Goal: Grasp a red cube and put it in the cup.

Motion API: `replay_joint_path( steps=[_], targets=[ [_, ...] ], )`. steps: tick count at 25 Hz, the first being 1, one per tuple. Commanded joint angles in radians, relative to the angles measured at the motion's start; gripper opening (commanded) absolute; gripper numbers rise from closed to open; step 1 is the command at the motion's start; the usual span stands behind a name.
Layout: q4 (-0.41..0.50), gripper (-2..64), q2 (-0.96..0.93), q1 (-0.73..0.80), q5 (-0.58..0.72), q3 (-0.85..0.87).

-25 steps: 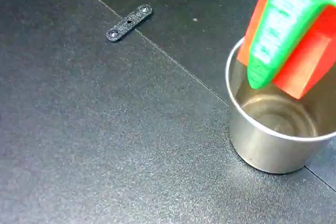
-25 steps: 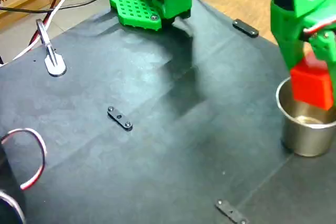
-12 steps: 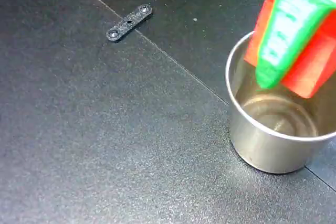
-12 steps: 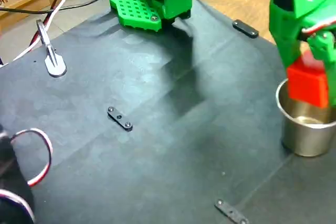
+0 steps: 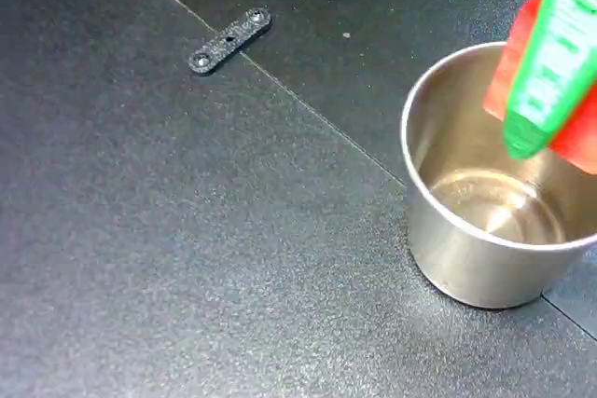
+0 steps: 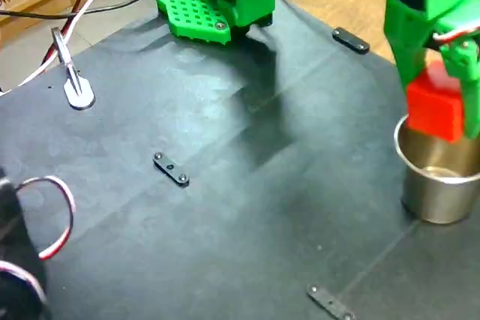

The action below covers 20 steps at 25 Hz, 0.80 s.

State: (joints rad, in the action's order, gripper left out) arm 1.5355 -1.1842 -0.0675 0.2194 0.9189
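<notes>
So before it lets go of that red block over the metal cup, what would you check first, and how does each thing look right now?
1. Grip: the gripper is shut on the red cube. Ok.
2. Cube clear of the rim: in a fixed view it hangs just above the cup, not touching. Ok.
3. Cube centred over the opening: in a fixed view the cube sits toward the far right side of the cup and is cut off by the picture's edge. Cannot tell.
4. Cup empty: the shiny bottom shows bare. Ok.
5. Cup upright on the black mat. Ok.
6. Clutter near the cup: the small black strip lies well away. Ok.
</notes>
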Motion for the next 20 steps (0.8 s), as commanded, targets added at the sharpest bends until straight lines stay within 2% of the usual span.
replay_joint_path(
  steps=[1, 20],
  targets=[
    [-0.003, 0.9, -0.009, -0.003, -0.006, -0.020],
    [-0.005, 1.1, -0.017, -0.011, -0.005, -0.021]
  ],
)
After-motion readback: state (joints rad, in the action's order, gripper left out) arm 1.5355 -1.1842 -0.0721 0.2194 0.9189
